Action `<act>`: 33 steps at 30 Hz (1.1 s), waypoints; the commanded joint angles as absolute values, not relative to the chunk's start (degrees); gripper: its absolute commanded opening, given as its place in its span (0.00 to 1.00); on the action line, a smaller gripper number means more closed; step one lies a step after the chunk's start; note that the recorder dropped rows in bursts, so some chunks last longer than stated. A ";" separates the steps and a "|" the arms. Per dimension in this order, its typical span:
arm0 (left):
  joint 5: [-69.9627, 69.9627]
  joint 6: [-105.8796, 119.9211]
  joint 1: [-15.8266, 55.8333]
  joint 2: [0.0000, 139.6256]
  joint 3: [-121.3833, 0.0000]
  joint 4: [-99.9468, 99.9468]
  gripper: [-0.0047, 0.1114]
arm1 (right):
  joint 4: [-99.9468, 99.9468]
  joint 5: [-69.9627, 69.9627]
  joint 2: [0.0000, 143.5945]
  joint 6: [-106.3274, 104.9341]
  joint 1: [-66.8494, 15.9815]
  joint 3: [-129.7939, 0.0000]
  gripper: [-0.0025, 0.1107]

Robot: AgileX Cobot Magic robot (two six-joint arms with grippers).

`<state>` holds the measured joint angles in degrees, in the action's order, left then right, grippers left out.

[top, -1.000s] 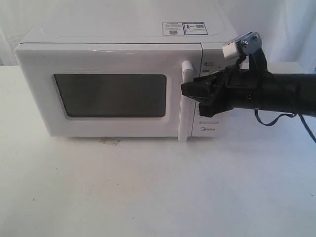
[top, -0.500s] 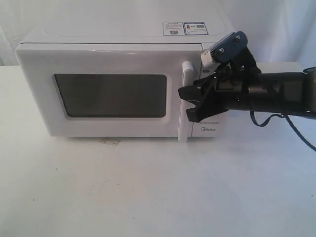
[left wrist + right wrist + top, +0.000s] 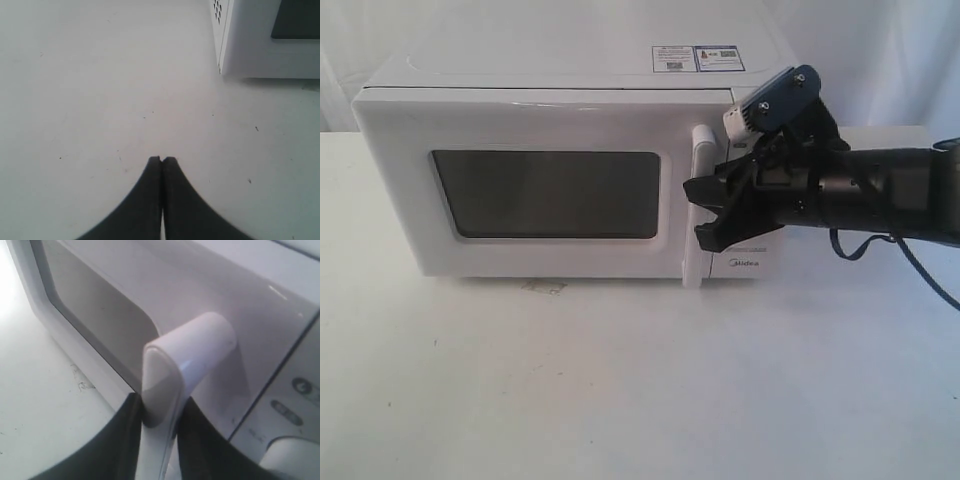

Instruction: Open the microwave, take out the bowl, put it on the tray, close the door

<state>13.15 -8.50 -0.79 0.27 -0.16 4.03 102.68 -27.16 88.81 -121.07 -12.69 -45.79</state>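
Observation:
The white microwave (image 3: 560, 75) stands at the back of the table, and its door (image 3: 540, 125) looks flush with the body. My right gripper (image 3: 703, 212) reaches in from the right, its black fingers (image 3: 120, 440) closed on either side of the vertical bar handle (image 3: 190, 345), about halfway down it. The dark window (image 3: 545, 193) hides the inside, so the bowl is hidden. No tray is in view. My left gripper (image 3: 162, 159) is shut on nothing and hovers over bare table near the microwave's lower corner (image 3: 235, 55). It does not show in the exterior view.
The white table (image 3: 620, 380) stretches out in front of the oven. A small stain (image 3: 542, 287) lies by the oven's front foot. The control panel with grey lettering (image 3: 745, 266) sits behind my right gripper. A cable (image 3: 865, 245) hangs from the right arm.
My right gripper rolled at the wrist, staying closed around the door handle. In the last half second it barely moved. The left gripper's earlier state is not shown.

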 commanded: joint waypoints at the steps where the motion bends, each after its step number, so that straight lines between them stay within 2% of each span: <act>1: 13.24 -8.54 -0.96 0.00 0.00 3.85 0.04 | 99.95 -69.96 87.97 -122.09 -15.60 -40.74 0.02; 20: 13.24 -8.54 -0.96 0.00 0.00 3.85 0.04 | 99.95 -69.96 85.63 -122.09 -16.65 -39.29 0.04; 22: 13.24 -8.54 -0.96 0.00 0.00 3.85 0.04 | 99.95 -69.96 85.26 -122.09 -16.65 -39.29 0.13; 24: 13.24 -8.54 -0.96 0.00 0.00 3.85 0.04 | 98.04 -69.96 83.45 -120.14 -16.65 -39.29 0.33; 26: 13.24 -8.54 -0.96 0.00 0.00 3.85 0.04 | 95.64 -69.96 81.40 -116.91 -16.65 -39.29 0.45; 33: 13.24 -8.54 -0.96 0.00 0.00 3.85 0.04 | 86.81 -68.45 71.02 -103.85 -16.65 -39.29 0.45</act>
